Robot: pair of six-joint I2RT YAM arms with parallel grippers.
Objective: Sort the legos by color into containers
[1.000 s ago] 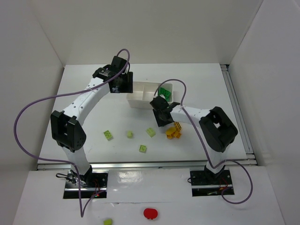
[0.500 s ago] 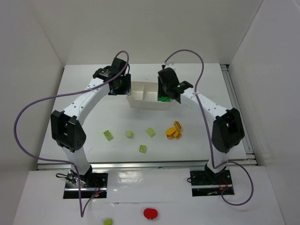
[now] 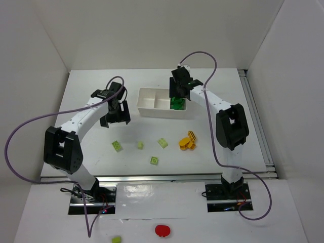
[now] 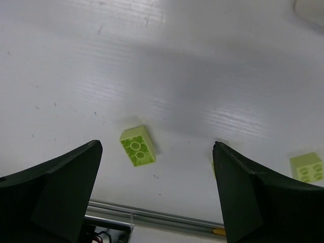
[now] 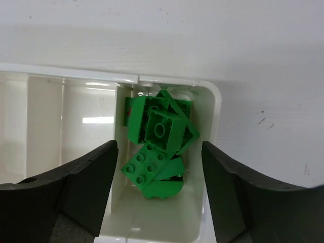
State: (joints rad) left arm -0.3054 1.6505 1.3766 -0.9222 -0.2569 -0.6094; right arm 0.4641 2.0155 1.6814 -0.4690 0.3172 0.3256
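Your right claw [image 3: 178,94] hangs spread above the white tray's [image 3: 152,108] right end compartment, where dark green legos [image 5: 157,144] lie jumbled. Your left claw [image 3: 116,115], also spread, hovers over a lime lego [image 4: 137,146] lying hollow-side-up and diagonal on the surface [image 4: 212,76].

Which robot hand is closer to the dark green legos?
Right. The right gripper is above the dark green legos; the left gripper is far off, over a lime lego.
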